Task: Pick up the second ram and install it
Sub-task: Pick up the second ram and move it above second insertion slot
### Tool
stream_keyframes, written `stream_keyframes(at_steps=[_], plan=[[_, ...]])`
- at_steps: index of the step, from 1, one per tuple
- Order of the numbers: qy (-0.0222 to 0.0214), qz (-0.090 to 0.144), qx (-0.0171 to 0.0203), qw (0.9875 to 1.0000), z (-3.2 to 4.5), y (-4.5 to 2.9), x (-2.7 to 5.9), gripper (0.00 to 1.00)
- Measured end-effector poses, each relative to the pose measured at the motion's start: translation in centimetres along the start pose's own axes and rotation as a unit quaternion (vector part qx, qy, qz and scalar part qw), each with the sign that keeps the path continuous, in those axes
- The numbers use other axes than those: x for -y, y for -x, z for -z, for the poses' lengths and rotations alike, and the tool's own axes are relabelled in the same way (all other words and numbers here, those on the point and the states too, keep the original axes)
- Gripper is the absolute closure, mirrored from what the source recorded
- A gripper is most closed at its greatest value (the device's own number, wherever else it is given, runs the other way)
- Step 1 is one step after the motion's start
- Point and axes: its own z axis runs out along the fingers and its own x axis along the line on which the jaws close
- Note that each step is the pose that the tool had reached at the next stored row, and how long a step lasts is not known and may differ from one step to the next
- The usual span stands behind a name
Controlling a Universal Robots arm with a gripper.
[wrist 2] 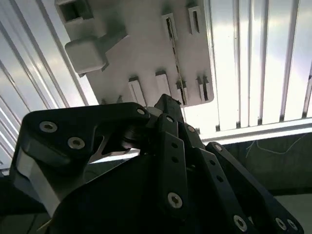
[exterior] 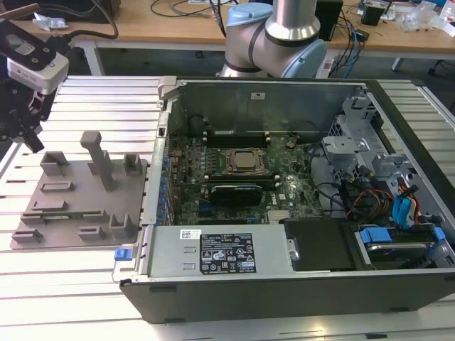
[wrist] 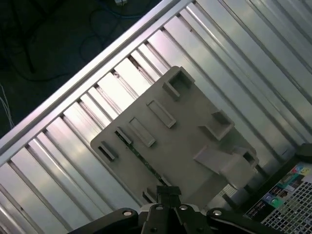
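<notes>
The second ram [wrist: 139,155] is a thin dark stick standing on edge in the slots of the grey holder plate [wrist: 190,126]. It also shows as a thin dark line [wrist 2: 176,61] in the second wrist view. My gripper [exterior: 32,138] hangs above the aluminium table at the exterior view's far left, just beyond the holder plate [exterior: 78,202] and clear of the ram. Its fingertips [wrist: 168,191] look pressed together with nothing between them, and in the second wrist view the gripper [wrist 2: 168,102] tapers to one point.
The open computer case [exterior: 284,280] lies at the exterior view's right of the plate. Inside are the motherboard, the CPU socket [exterior: 244,161] and long black slots [exterior: 234,133] on either side. Tall grey posts [exterior: 96,156] rise from the holder plate. The table is ribbed aluminium [exterior: 71,284].
</notes>
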Motion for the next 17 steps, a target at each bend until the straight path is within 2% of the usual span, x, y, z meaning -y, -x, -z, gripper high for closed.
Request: stream_keyframes(at_steps=[2, 3, 5, 10, 11, 13, 14, 16, 17], plan=[[0.0005, 0.021, -0.0009, 0.9998, 0.0, 0.0, 0.0, 0.9], [0.001, 0.039, -0.0017, 0.9992, 0.0, 0.0, 0.0, 0.9], [0.002, 0.076, -0.0033, 0.9971, -0.01, 0.0, 0.0, 0.9], [0.0031, 0.119, -0.0052, 0.9929, -0.01, 0.0, 0.0, 0.9], [0.0034, 0.132, -0.0058, 0.9912, -0.01, 0.0, 0.0, 0.9], [0.0039, 0.15, -0.0065, 0.9887, -0.01, 0.0, 0.0, 0.9], [0.0045, 0.171, -0.0075, 0.9852, -0.01, 0.0, 0.0, 0.9], [0.0049, 0.186, -0.0081, 0.9825, -0.01, 0.0, 0.0, 0.9], [0.0053, 0.202, -0.0088, 0.9794, -0.01, 0.0, 0.0, 0.9]])
